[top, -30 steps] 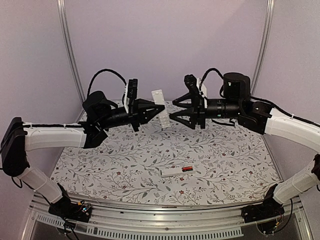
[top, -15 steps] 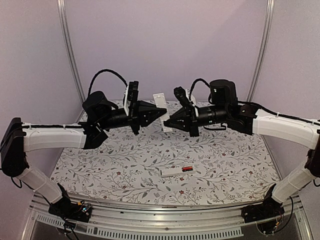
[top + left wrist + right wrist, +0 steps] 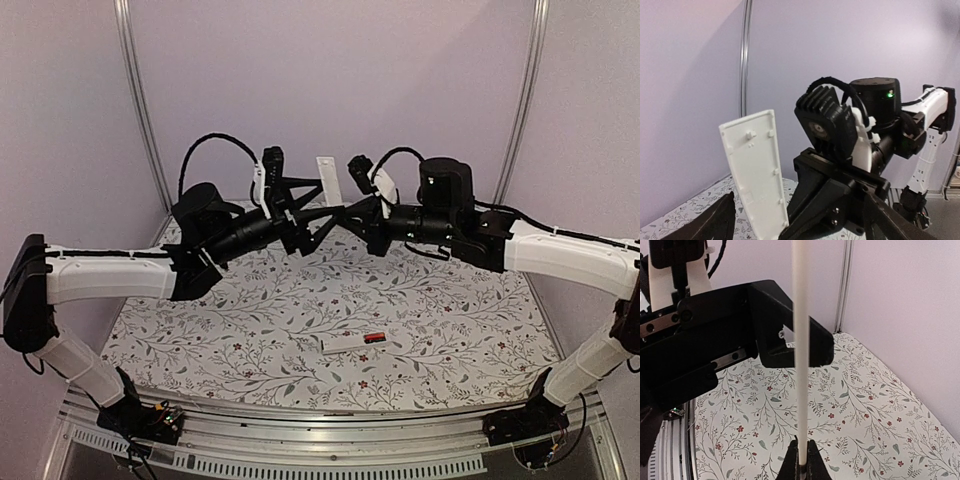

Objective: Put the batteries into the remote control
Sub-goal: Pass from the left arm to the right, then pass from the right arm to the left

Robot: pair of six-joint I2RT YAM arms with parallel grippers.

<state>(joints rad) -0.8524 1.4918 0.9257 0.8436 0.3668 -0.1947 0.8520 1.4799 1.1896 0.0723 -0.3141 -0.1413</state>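
Right hand pinches white cover upright beside spread left hand.

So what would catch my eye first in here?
In mid-air above the flowered table, the right gripper pinches a thin white cover strip upright, with the left gripper open beside it. Below lies the white remote control with a red-orange battery at one end.

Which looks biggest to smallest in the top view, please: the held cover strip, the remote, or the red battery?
1. Remote and cover strip: similar; the strip is raised and partly hidden, so unranked.
2. Red battery: clearly smallest.
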